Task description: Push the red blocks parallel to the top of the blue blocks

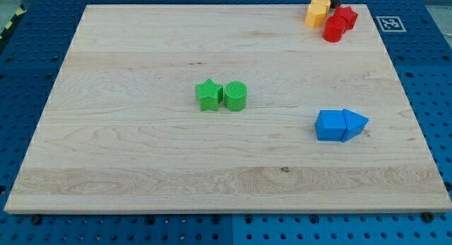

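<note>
Wooden tabletop [141, 167], near to far. Right of centre: blue cube [328, 125] touching blue wedge-shaped block [355, 123]. Centre: green star [207, 94] beside green cylinder [236, 96]. Far right corner: red cylinder [333, 29] and red star-like block [347, 17], touching a yellow block [317, 11]. My tip [335, 5], a bare rod without fingers, sits just behind them. Judged step: approach; next, push the reds toward the view's bottom.

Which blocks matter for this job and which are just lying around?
In the job: red blocks, blue cube, blue wedge-like block, my tip at the view's top by the red and yellow blocks.
Lying about: yellow blocks, green star, green cylinder.
</note>
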